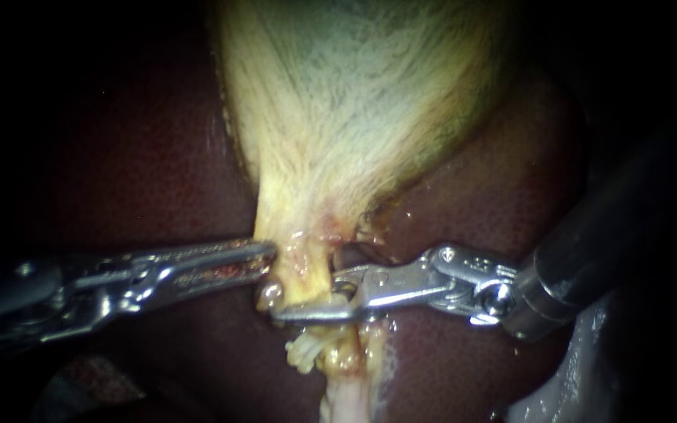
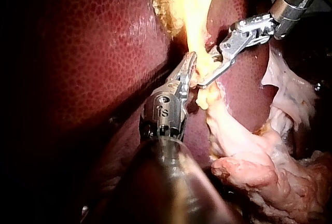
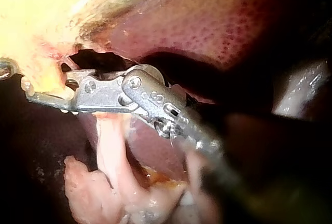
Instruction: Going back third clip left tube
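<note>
The gallbladder [image 1: 354, 102] hangs pale yellow from the top centre of the endoscope view and narrows to a thin neck just below the middle of the frame. The dark red liver [image 1: 135, 157] lies behind it on both sides. Under the neck the tissue runs on as a pale tube [image 1: 311, 278] towards the bottom edge, with whitish strands sticking out from its left side just below the instruments.

The left instrument [image 1: 266, 258] comes in from the left edge. Its jaws lie close together and pinch the left side of the gallbladder's neck.

The right instrument [image 1: 311, 296] comes in from the right edge and reaches the tube just below the neck. Its jaws stand apart with the tube between them, the long lower jaw crossing in front of it and the shorter upper jaw at its right side. I cannot tell which tube this is, and I cannot make out a clip on it.

In the left wrist view a loose flap of pale pink tissue [image 2: 244, 146] lies beside the left instrument's shaft, under the right instrument.
</note>
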